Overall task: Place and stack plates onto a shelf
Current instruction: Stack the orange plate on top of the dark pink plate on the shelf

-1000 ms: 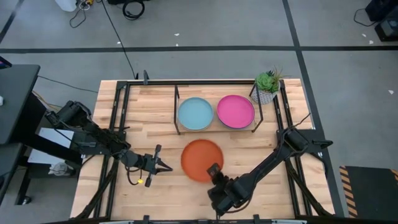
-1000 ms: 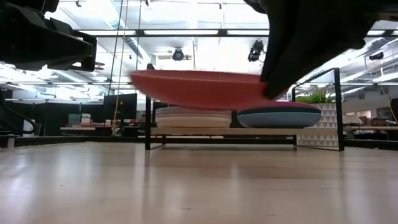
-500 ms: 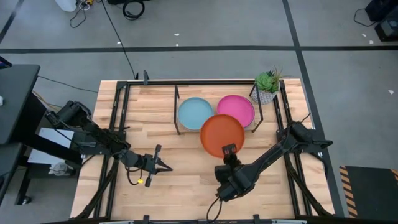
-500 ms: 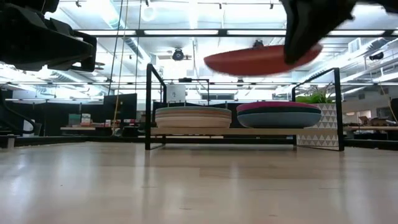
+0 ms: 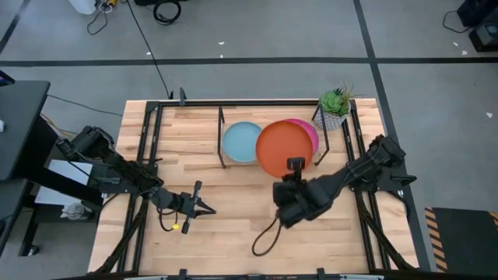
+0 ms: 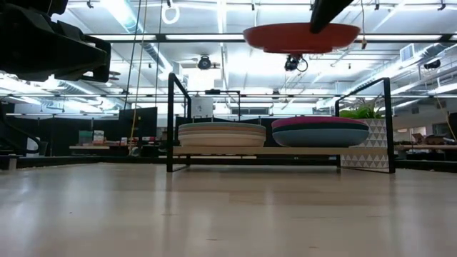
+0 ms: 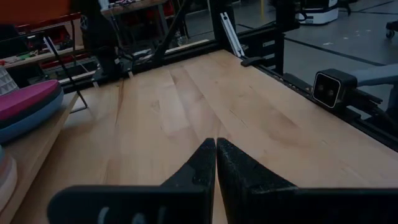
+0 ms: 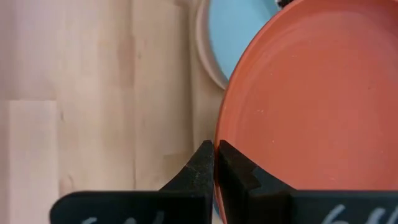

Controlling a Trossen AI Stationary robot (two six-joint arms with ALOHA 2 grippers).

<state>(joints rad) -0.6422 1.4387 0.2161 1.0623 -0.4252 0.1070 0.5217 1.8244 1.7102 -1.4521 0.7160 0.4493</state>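
Orange plate (image 5: 283, 148) above magenta plate (image 5: 313, 134) and light aqua plate (image 5: 240, 141); pale wood tabletop (image 5: 226, 218) (green plant (image 5: 334, 101) in a triangle-patterned pot).

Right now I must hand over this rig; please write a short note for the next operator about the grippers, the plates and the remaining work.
Right gripper: shut on the rim of the orange plate, held in the air well above the shelf, mostly over the magenta-topped stack.
Left gripper: shut, holding nothing, waiting over the table's left front part.
Shelf: two stacks, one topped by the light aqua plate, the other by the magenta plate.
Done: those stacks are on the shelf.
Left: lower the orange plate onto a stack, probably the magenta one, and release. No other loose plate is in view.
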